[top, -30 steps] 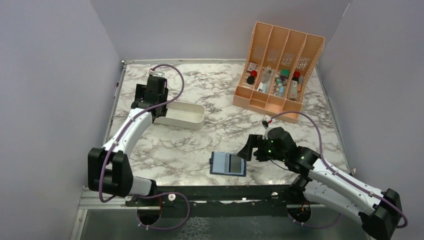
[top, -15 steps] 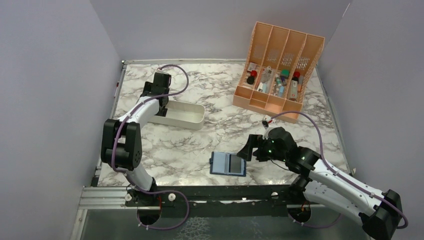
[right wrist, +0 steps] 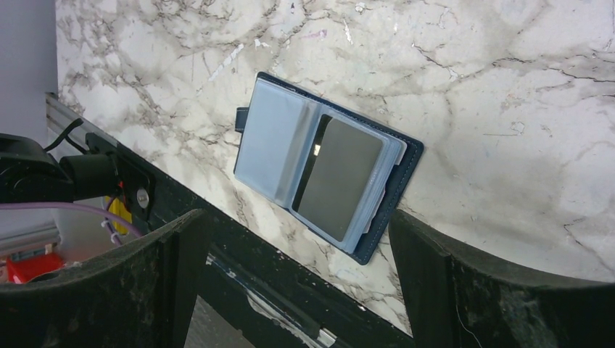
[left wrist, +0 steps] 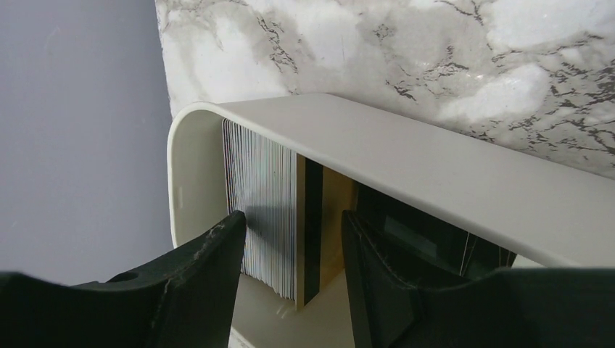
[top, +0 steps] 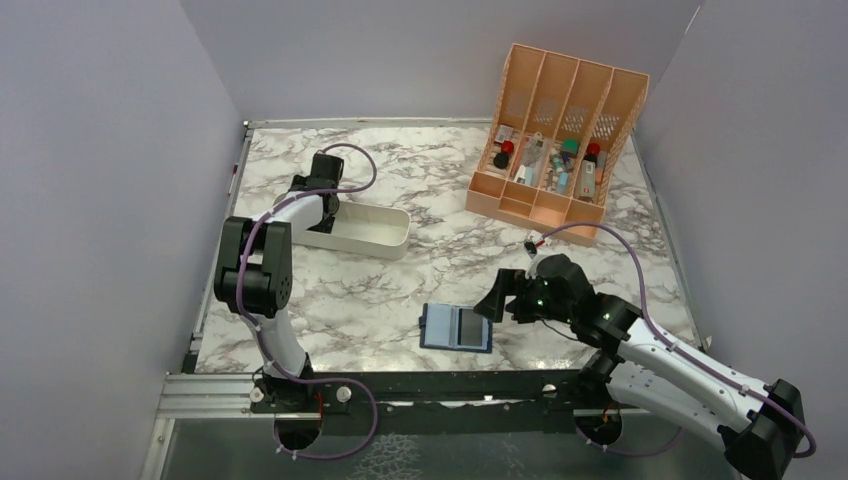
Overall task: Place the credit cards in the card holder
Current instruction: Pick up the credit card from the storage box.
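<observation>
- Standing on edge, the credit cards [left wrist: 272, 210] sit packed as a stack at the rounded end of the white tray [left wrist: 435, 181], a tan-gold one on the outer face with a dark magnetic stripe across it.
- Left gripper [left wrist: 294, 232] is down at the tray, one finger on each side of that stack. The jaws are apart and moderately wide, with nothing pinched yet.
- To do this pick well, I'd say it should bite only the outermost card or two. It should go low enough to get real purchase, close squarely on the flat faces, and lift straight up so the neighbours don't drag out.
- The tray wall is close, so a finger catching the rim is the risk.
- Over at the near edge of the marble table [top: 440, 270], well apart from the tray, the card holder [right wrist: 326, 181] lies open and flat. Its pale pockets face up and a grey card face shows in one of them.
- Right gripper [right wrist: 297, 225] hovers above it, jaws spread wide and empty.
- The orange file organizer [top: 555, 130] stands at the far right with small items in it.
- Writing: none readable, not on the cards, the holder, the tray or the organizer's contents.
</observation>
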Motion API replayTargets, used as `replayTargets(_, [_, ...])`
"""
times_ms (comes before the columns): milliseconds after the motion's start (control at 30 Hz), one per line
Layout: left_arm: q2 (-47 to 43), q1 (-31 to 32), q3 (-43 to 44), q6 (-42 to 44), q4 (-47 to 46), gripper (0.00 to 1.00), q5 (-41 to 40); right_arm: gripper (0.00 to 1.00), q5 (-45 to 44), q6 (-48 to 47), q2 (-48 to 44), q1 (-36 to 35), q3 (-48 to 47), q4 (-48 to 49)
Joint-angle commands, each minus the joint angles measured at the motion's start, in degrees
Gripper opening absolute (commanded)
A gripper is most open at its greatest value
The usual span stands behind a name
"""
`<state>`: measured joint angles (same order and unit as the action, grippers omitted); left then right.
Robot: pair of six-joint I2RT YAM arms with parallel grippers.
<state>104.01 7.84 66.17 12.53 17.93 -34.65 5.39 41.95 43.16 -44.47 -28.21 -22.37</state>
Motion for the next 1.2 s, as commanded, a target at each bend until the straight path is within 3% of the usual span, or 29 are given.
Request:
replayTargets(0, [1.55, -0.36, 1.80, 1.59, -1.38, 0.51, -3.91, 0.96, 0.95, -0.13, -1.01, -0.27, -0.64, -0.04])
replayTargets(267, [0.64, -0.28, 3.25, 1.84, 0.16, 0.31, -2.45, 0.96, 0.65, -0.13, -1.85, -0.27, -0.63, -0.41])
replayTargets(467, [-1.50, -0.30, 4.79, 2.38, 1.20, 0.27, -3.14, 0.96, 0.68, -0.21, -1.89, -0.27, -0.70, -0.68])
replayTargets(633, [-1.73, -0.28, 4.82, 2.52, 1.55, 0.17, -2.10, 0.96, 0.69, -0.19, -1.85, -0.27, -0.71, -0.51])
replayTargets(1167, [-11.29, 1.88, 7.34, -5.31, 12.88, 0.00, 11.51, 0.96, 2.08, 0.23, 0.24, -0.27, -0.53, 1.59])
